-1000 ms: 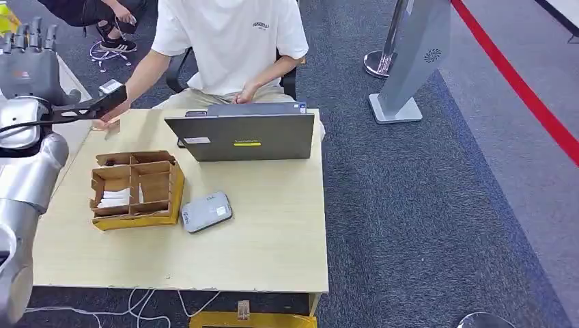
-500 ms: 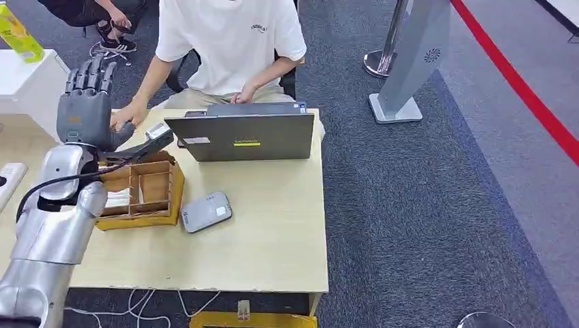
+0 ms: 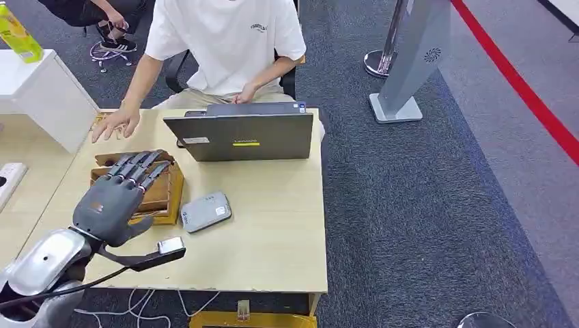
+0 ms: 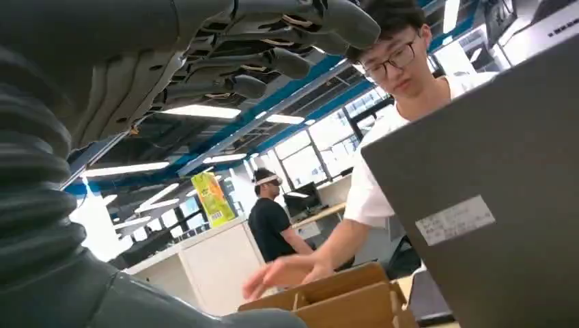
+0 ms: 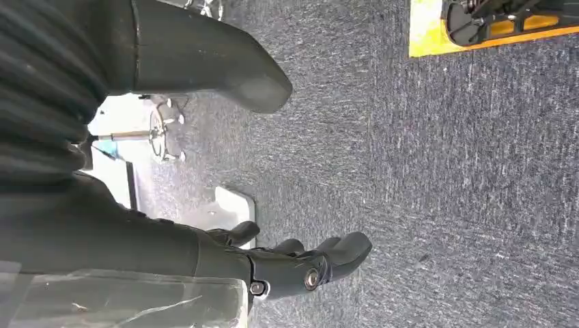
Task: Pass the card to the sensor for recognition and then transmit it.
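A cardboard divider box [image 3: 166,193] sits on the left half of the wooden table [image 3: 273,239]; my left hand [image 3: 116,198] covers its compartments, so the white cards in it are hidden. The hand is palm down with its fingers [image 3: 140,166] stretched out apart over the box, holding nothing. The left wrist view has those fingers [image 4: 273,41] above the box's cardboard walls [image 4: 334,301]. Right of the box lies the flat grey sensor [image 3: 205,211]. My right hand [image 5: 300,263] hangs empty over the carpet, fingers loosely apart.
A grey laptop [image 3: 242,137] stands open at the table's far edge, its back toward me. A person in a white shirt [image 3: 229,41] sits behind it, one hand [image 3: 115,124] raised over the table beyond the box. A white cabinet [image 3: 41,96] stands at left.
My left arm has swung down from a raised pose at the far left and now reaches over the box. The person's hand has stayed by the table's far-left corner.
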`<state>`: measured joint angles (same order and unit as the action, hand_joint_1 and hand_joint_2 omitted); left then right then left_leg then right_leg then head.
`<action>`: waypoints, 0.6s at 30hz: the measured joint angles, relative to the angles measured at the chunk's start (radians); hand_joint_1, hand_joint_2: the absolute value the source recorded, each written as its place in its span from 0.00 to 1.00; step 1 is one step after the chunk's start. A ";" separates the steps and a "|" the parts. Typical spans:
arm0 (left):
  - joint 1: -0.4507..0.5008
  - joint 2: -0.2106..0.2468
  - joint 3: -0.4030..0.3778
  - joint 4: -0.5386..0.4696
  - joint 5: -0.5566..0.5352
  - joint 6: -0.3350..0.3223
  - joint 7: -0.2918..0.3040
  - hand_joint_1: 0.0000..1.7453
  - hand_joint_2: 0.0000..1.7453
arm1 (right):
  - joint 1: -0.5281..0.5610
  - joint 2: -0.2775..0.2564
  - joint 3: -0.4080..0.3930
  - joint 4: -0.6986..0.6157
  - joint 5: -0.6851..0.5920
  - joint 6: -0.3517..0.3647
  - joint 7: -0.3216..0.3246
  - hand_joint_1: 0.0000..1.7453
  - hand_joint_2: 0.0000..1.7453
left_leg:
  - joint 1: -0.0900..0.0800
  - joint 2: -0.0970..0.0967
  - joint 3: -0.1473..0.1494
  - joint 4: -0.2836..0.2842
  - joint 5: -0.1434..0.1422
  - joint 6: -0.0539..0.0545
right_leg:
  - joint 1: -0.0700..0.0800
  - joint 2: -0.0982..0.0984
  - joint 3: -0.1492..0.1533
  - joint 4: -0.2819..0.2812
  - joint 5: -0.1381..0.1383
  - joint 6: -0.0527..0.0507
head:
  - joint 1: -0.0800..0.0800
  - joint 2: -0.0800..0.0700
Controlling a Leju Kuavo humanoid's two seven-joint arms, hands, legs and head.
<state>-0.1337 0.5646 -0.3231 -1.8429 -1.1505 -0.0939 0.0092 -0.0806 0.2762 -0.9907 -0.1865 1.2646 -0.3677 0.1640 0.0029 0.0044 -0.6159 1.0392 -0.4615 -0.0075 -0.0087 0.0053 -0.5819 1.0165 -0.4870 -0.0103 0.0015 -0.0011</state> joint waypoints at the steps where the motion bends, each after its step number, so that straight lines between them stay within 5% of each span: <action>1: 0.006 0.009 0.000 -0.005 0.001 -0.003 0.000 0.00 1.00 | 0.000 0.000 -0.002 0.000 0.000 0.000 0.000 0.00 1.00 | 0.000 0.000 0.000 0.000 0.000 0.000 | 0.000 0.000 0.000 0.000 0.000 0.000 | 0.000 0.000; 18: -0.010 0.013 0.003 0.180 -0.022 -0.075 0.096 0.00 1.00 | -0.001 0.002 -0.002 0.000 0.039 0.023 -0.004 0.00 1.00 | 0.000 -0.001 0.000 0.000 0.000 0.000 | 0.000 -0.001 0.000 0.000 0.001 0.000 | 0.000 0.000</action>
<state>-0.1436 0.5779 -0.3200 -1.6627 -1.1723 -0.1690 0.1053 -0.0821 0.2781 -0.9926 -0.1865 1.3031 -0.3445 0.1602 0.0027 0.0036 -0.6156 1.0396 -0.4612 -0.0073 -0.0088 0.0046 -0.5816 1.0166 -0.4863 -0.0107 0.0015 -0.0011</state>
